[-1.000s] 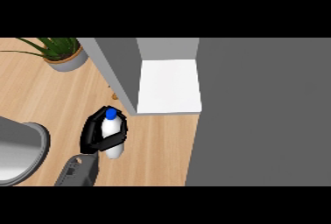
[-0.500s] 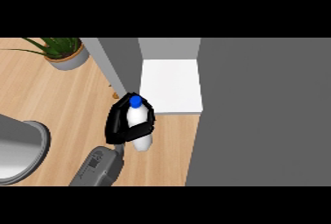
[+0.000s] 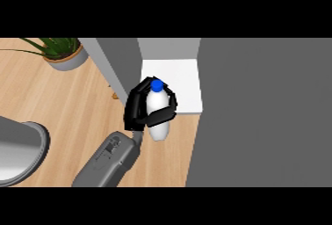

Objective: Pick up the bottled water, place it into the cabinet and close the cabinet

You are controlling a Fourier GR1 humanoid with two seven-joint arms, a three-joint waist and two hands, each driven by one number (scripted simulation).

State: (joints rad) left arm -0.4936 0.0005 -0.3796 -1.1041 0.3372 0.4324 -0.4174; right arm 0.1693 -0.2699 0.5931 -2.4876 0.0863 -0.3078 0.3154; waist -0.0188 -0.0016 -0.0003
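- My left hand (image 3: 144,110) has its fingers and thumb curled round the bottled water (image 3: 157,115); the bottle hangs in my grip, blue cap toward the cabinet, its upper part already over the front edge of the white cabinet shelf (image 3: 172,77).
- My right hand shows nowhere in the head view.
- To do this step well, I judge I should carry the bottle straight in over the shelf, keep it upright, and let its base sit wholly on the white surface before I uncurl anything.
- The base hangs over the wooden desk (image 3: 62,105), not the shelf, so letting go now would be too early, I think.
- The grey cabinet wall (image 3: 117,66) stands just beside my knuckles on the left; I need to stay clear of it going in.
- The big grey panel (image 3: 266,110) at the right looks like the open door, though I cannot tell for sure; it bounds the opening on that side.
- A potted plant (image 3: 62,52) sits well apart at the desk's far left.
- A grey round vessel (image 3: 19,151) lies at the left edge, out of my path.
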